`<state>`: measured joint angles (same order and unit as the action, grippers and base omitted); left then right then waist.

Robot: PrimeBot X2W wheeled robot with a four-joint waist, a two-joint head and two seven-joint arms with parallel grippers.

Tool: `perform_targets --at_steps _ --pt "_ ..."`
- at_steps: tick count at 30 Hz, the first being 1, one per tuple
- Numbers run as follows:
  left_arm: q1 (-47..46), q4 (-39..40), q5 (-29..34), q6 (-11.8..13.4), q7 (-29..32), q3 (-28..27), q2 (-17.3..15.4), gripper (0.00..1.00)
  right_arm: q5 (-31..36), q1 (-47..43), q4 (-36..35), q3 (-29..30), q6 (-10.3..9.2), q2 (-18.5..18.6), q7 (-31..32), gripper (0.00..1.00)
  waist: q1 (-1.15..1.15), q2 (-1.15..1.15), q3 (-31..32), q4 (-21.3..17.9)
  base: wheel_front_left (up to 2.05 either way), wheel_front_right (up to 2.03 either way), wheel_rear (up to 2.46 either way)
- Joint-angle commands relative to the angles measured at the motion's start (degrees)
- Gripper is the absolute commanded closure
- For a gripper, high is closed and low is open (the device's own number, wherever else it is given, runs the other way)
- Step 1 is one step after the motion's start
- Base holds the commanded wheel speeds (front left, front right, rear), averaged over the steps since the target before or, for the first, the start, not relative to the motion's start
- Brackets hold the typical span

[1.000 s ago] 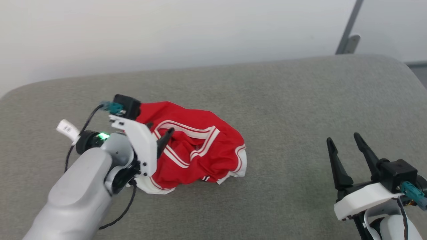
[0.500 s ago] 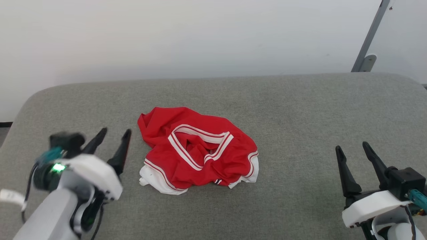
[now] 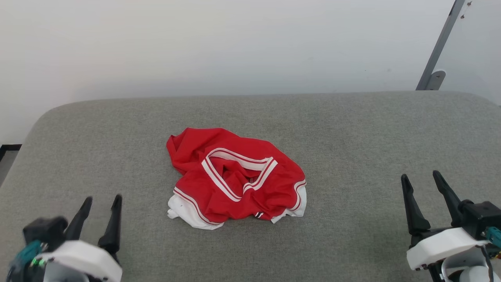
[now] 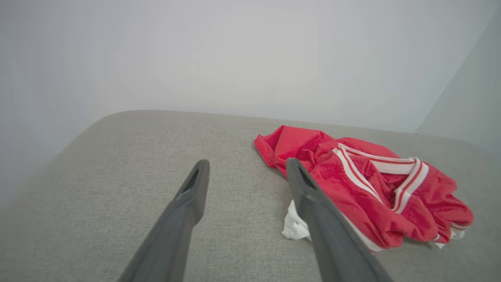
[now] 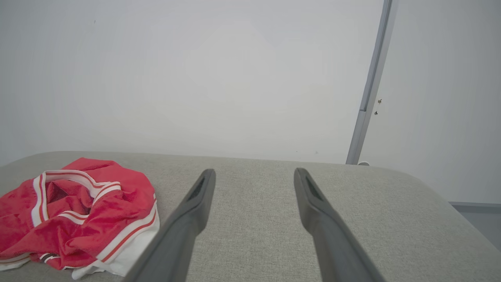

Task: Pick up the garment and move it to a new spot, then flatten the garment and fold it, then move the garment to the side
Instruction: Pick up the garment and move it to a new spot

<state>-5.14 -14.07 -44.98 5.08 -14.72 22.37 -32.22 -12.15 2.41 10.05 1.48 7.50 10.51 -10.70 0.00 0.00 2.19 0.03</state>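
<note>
At the lower left of the head view, the left gripper (image 3: 102, 200) stood with its two long dark fingers (image 3: 114, 221) spread apart and empty, clear of the cloth. The garment (image 3: 235, 180), a crumpled red short-sleeved T-shirt with white sleeve ends and red-and-white striped trim, lay in a heap near the middle of the grey fabric-covered counter (image 3: 352, 137). It was ahead and to the right of that gripper, its longer run slanting from far left to near right. The right gripper (image 3: 419, 177), likewise spread and empty, sat farther off, so the left gripper looked the nearer for the pickup.
</note>
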Motion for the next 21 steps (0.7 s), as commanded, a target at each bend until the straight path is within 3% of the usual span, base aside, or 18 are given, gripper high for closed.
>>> perform_targets --at_steps 1,6,21 --pt "0.90 0.42 0.51 0.35 -0.31 -0.50 -0.01 0.00 -0.02 -0.67 0.30 -0.01 -0.01 -0.26 -0.41 0.00 0.00 0.00 0.03 0.04 0.00 0.00 0.00" --pt "5.93 3.71 2.00 1.66 -0.52 -4.81 1.60 0.00 -0.03 -1.19 -0.03 0.77 -0.01 -0.61 -0.68 0.00 0.00 0.00 0.13 0.30 0.00 0.00 0.00" --pt "14.02 6.02 9.46 -1.86 -0.57 -14.92 10.45 0.00 0.21 -1.95 -0.33 1.42 -0.01 -1.58 -0.96 0.00 0.00 0.00 0.09 1.35 0.00 0.00 0.00"
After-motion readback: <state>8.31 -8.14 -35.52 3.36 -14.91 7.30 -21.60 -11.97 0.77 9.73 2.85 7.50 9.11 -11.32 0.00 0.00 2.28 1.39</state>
